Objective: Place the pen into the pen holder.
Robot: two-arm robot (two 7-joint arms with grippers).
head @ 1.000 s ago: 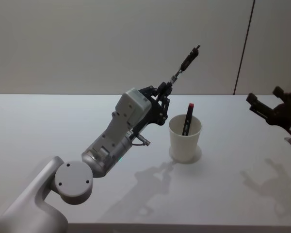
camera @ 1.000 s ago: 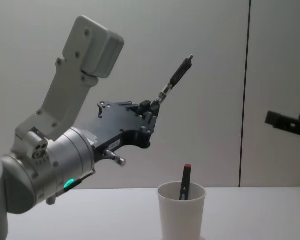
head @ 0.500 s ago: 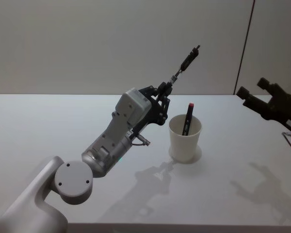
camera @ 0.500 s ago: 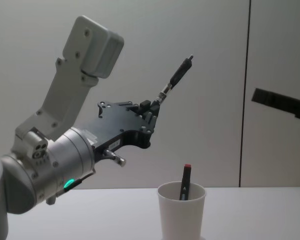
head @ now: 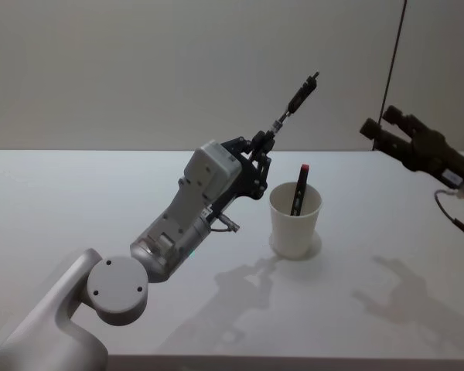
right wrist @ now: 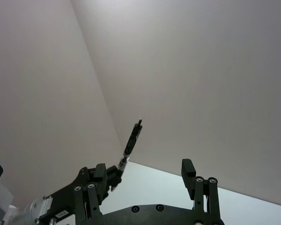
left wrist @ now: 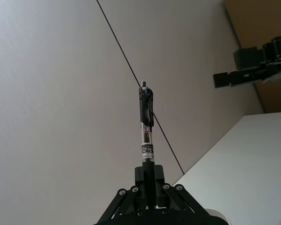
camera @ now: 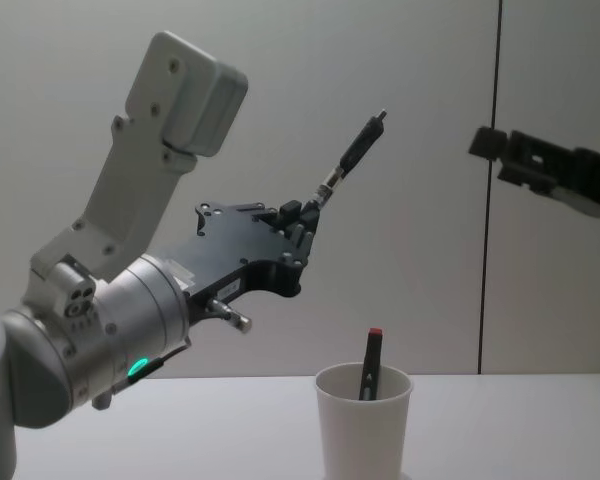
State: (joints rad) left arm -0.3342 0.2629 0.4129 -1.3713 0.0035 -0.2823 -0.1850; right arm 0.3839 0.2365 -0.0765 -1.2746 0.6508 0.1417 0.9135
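My left gripper [head: 261,145] is shut on the lower end of a black pen [head: 294,104], holding it tilted up and to the right, left of and above the pen holder. The pen holder [head: 295,220] is a white paper cup standing upright on the table, seen from the side in the chest view [camera: 363,425]. A second dark pen with a red end [head: 299,189] leans inside it. My right gripper [head: 379,121] hangs open in the air to the right, at about the height of the held pen [camera: 352,152], pointing towards it and apart from it.
The white table [head: 62,201] stretches wide around the cup. A pale wall stands behind, with a dark vertical seam [head: 390,69] at the right. My left arm's grey forearm [head: 182,224] crosses the table's left half.
My right gripper has risen and moved left, towards the held pen. The left arm, the pen and the cup have stayed still.
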